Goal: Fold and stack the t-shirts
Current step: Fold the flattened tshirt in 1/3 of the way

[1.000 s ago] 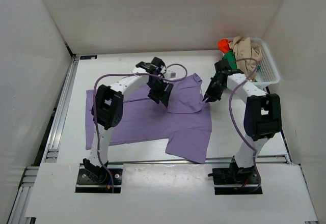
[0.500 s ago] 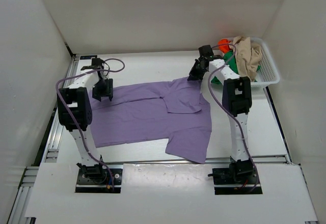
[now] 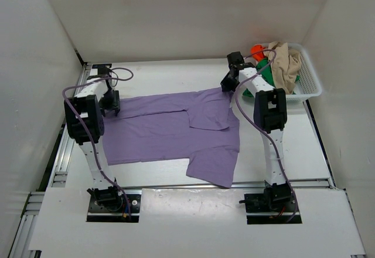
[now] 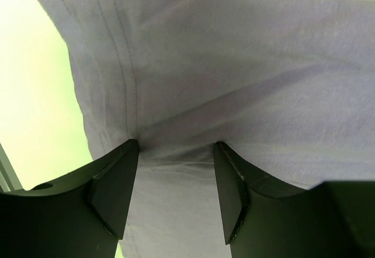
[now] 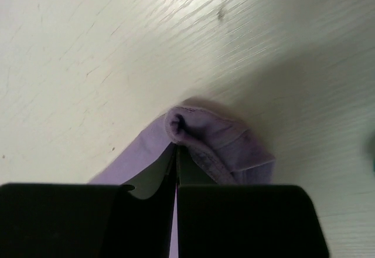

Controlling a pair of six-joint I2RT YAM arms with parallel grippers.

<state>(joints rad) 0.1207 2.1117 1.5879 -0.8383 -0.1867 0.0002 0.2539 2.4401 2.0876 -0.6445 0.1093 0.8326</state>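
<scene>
The lilac t-shirt [image 3: 170, 132] lies spread flat on the table, one sleeve reaching toward the near edge. My left gripper [image 3: 111, 104] is at its far left corner. In the left wrist view the gripper [image 4: 176, 145] is open, its jaws apart and set on the cloth [image 4: 234, 64] beside a stitched hem. My right gripper [image 3: 227, 85] is at the far right corner. In the right wrist view it [image 5: 177, 146] is shut on a bunched fold of the lilac shirt [image 5: 217, 135]. The beige [image 3: 284, 61], green [image 3: 265, 69] and orange-red [image 3: 258, 51] shirts lie piled in the basket.
The white mesh basket [image 3: 310, 73] stands at the far right of the table, just right of my right gripper. White walls close in the left, back and right. Metal rails run along the left and near edges.
The left arm swung out from the middle of the shirt to its far left corner, and the right gripper moved a little toward the far side. In the last half second the shirt shifted slightly left.
</scene>
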